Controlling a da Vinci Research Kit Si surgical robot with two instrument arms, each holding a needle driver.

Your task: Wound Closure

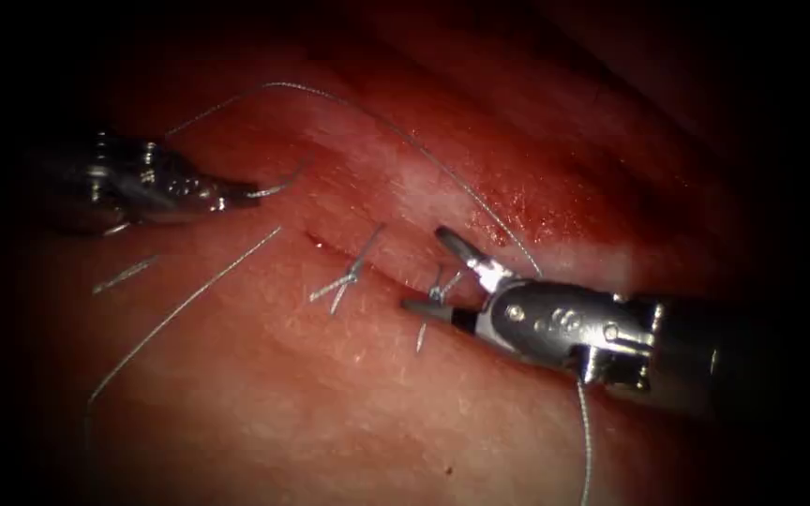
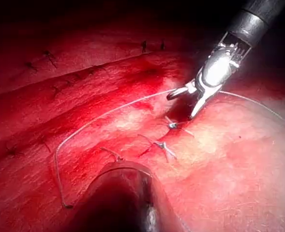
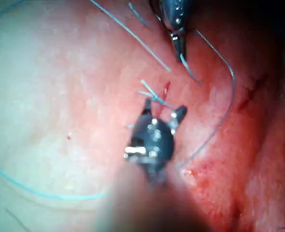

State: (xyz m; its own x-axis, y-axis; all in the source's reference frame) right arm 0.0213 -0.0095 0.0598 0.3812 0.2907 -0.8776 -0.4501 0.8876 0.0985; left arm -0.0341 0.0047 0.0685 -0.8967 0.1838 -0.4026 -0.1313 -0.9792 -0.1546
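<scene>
Left tool (image 1: 227, 199) – fingers clamped on short thread tail, left of cut (image 1: 377, 267). Right tool (image 1: 433, 270) – fingers apart astride knot (image 1: 436, 293), holding nothing. Risk: slack thread (image 1: 424, 155) snagging open fingers.

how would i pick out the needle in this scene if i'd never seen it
Start at the cut in the tissue and look to its left, where the left tool comes in. Its shut jaws hold a short thread tail, not the needle; the needle is at the end of the long thread, hidden by the tool. Unlike the long limp thread and the short tufts of the knots, it is one short, stiff, shiny curve.
</scene>
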